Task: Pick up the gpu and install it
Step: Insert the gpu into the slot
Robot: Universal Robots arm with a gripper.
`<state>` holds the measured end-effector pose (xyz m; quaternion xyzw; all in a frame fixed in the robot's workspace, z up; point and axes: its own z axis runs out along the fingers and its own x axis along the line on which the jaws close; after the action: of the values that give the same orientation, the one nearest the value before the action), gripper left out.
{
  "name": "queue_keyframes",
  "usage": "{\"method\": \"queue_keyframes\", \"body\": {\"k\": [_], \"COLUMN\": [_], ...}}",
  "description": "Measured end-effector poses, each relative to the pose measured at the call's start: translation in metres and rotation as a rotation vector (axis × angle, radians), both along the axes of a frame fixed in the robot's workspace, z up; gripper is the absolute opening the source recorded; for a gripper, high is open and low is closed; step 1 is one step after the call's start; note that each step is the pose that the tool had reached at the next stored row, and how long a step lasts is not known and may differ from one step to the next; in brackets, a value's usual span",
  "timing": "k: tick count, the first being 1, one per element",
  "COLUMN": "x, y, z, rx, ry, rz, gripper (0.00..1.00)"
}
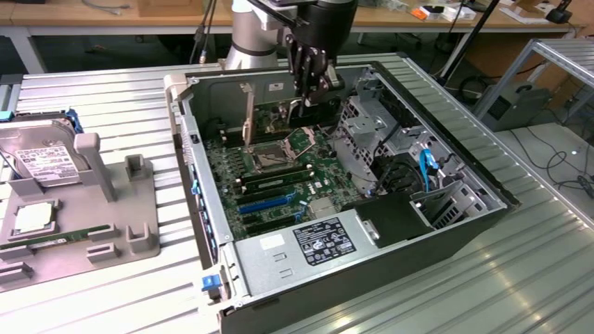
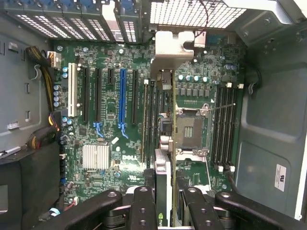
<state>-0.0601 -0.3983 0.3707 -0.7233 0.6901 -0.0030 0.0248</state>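
1. Wrist view: the gripper [image 2: 168, 194] is clamped on the gpu [image 2: 163, 177], with one finger against each face. The card is seen edge-on.
2. The gpu runs from the fingers out to its silver bracket [image 2: 175, 48]. The bracket sits close to the perforated slot covers [image 2: 72, 24] at the back of the case [image 2: 268, 120].
3. Under the card lies the motherboard [image 2: 100, 139]. The card's line falls between a long tan slot [image 2: 144, 120] and the CPU socket [image 2: 188, 127], apart from the blue slot [image 2: 121, 98].
4. The memory slots [image 2: 225, 127] lie on the far side of the socket from the gpu.
5. I cannot tell whether the card's lower edge touches the board.
6. Exterior view: the arm [image 1: 255, 28] reaches down into the open case, and the gripper is above the socket area, near the case's far wall.
7. On the exterior view's left, a grey tray [image 1: 93, 212] sits on the ribbed metal table [image 1: 519, 278]. It holds a hard drive [image 1: 37, 163], well apart from the case.
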Motion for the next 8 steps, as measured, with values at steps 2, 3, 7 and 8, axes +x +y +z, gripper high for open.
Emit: {"method": "queue_keyframes", "body": {"k": [2,3,7,8], "x": [0.0,0.0,0.0,0.0], "y": [-0.0022,-0.0033,-0.0058,-0.0061], "z": [-0.0001,-0.0001,-0.0004,-0.0005], "rx": [-0.0001,-0.0001,-0.0006,-0.0006], "ry": [0.0,0.0,0.0,-0.0001], "rz": [0.0,0.0,0.0,0.0], "gripper": [0.27,0.27,0.27,0.27]}}
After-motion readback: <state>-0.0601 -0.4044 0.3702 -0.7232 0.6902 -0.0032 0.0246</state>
